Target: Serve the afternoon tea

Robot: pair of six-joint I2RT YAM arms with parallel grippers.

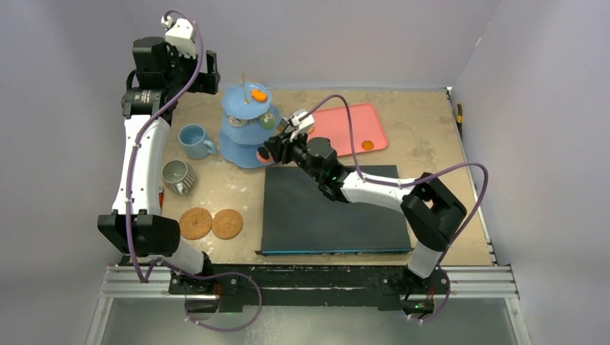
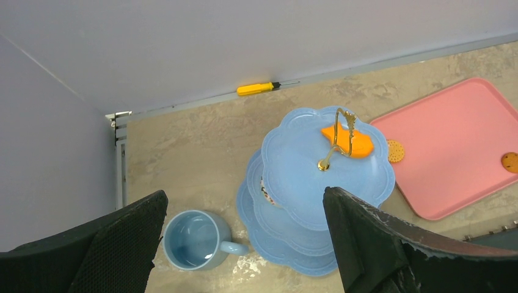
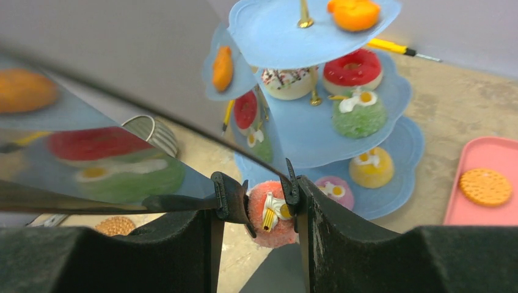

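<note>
**A:** Right wrist view: right gripper [image 3: 259, 210] is squeezed on the tongs [image 3: 231, 196]. Their tips pinch a pink-red cake [image 3: 269, 231] by its sides, lower centre of frame, just short of the three-tier stand [image 3: 305, 137].
**B:** Handling?
**A:** Probably light and soft, and the icing would smear. Sides look like the right hold, with a gentle squeeze.
**B:** Left gripper [image 2: 244, 195]?
**A:** Spread wide, empty, above the light-blue mug [image 2: 194, 239].
**B:** Counts?
**A:** One stand. Seven cakes seen: one held, one on the top tier, three middle, two bottom. One mug, one ribbed cup [image 1: 178, 176], one pink tray [image 1: 338, 126] with two small biscuits [image 2: 510, 162]. Two big round biscuits [image 1: 196, 223], lower left of the top view.
</note>
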